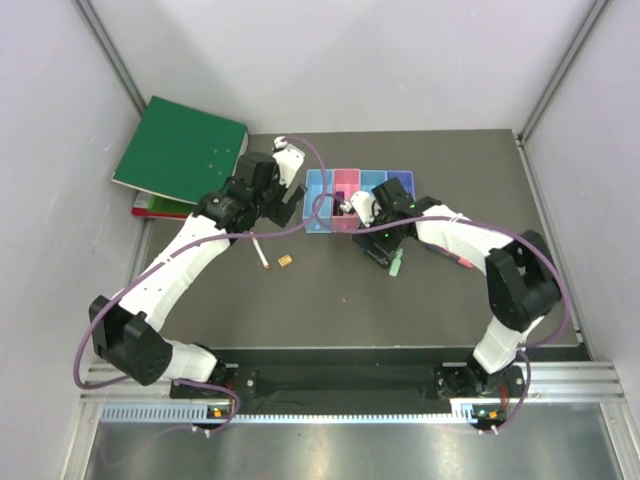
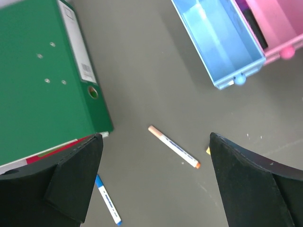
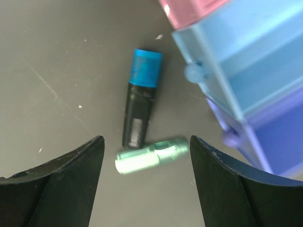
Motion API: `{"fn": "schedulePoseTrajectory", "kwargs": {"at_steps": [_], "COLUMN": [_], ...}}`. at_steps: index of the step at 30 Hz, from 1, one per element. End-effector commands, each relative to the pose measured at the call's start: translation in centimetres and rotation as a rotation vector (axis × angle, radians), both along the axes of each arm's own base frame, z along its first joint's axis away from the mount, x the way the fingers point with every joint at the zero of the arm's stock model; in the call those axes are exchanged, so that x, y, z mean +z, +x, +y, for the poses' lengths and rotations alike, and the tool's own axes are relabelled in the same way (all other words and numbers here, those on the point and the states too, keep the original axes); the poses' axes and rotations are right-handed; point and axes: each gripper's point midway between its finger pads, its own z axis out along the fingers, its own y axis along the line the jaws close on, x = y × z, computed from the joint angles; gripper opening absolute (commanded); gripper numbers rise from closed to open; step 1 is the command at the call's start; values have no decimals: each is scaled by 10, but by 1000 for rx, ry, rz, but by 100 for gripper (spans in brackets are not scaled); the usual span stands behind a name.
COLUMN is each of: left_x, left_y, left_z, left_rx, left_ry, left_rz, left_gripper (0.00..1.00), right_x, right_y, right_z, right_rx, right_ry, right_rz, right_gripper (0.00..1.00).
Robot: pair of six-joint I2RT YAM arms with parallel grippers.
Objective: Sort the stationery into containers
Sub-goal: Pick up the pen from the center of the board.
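The joined bins (image 1: 345, 185) stand at the table's middle back: light blue (image 2: 218, 42), pink (image 2: 277, 28), light blue (image 3: 246, 61), purple (image 3: 277, 135). My left gripper (image 1: 285, 208) is open and empty above a thin pinkish stick (image 2: 173, 146), with a blue-capped white pen (image 2: 108, 201) near its left finger. A tiny orange piece (image 1: 286, 261) lies beside the stick (image 1: 260, 252). My right gripper (image 1: 380, 248) is open and empty above a black-blue marker (image 3: 140, 99) and a small green piece (image 3: 150, 155). A pink-red tube (image 1: 465, 262) lies further right.
A large green binder (image 1: 180, 150) lies at the back left on another red-edged one (image 1: 160, 207), and it also shows in the left wrist view (image 2: 42, 80). White walls close in the table on both sides and at the back.
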Motion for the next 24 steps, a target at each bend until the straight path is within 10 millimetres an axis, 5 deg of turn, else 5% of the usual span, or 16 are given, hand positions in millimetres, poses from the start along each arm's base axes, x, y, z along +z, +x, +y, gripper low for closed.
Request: {"fn": "schedulePoseTrajectory", "kwargs": {"at_steps": [1,12,20,24], "left_x": [-2,-1,2,5], "left_y": [-5,-5,0,2], "left_z": [-1,2,7,10], "left_rx": [-12,-11,2,5], "left_ry": [-25,-38,-44,-41], "left_rz": [1,-13,-31,-40], "left_gripper": [99,99,99,99], "right_x": [-18,-63,-75,-67], "right_y": [9,15,9,2], "right_z": [16,28,32,33], "right_rx": [16,29,52,63], "right_ry": [-4,-75,-96,-94], "right_rz": [1,64,92,89], "right_gripper": [73,64,3,0]}}
